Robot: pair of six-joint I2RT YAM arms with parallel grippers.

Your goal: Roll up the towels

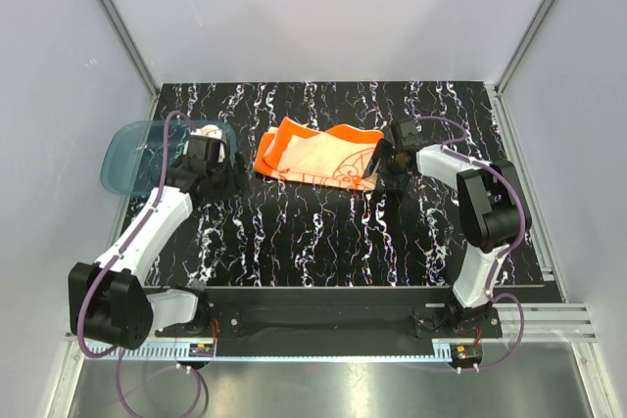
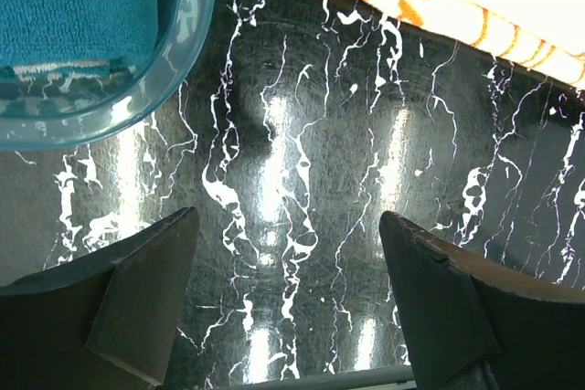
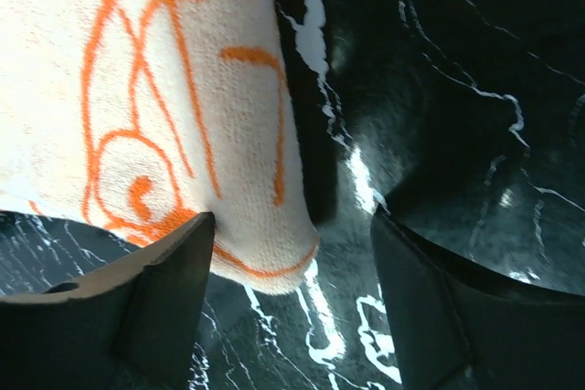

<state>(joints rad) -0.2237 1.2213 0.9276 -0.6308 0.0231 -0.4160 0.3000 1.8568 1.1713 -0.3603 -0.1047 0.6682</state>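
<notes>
The black marbled table (image 1: 323,232) carries a see-through blue tray (image 1: 122,159) at its far left corner. An orange towel (image 1: 313,156) lies loosely folded near the far middle, cream side up with orange line print and solid orange edges showing. A teal towel (image 2: 78,6) of looped cloth sits inside the tray. The right gripper (image 3: 292,221) stands open around the orange towel's near right corner without clamping it. The left gripper (image 2: 288,216) hangs open over bare table beside the tray.
</notes>
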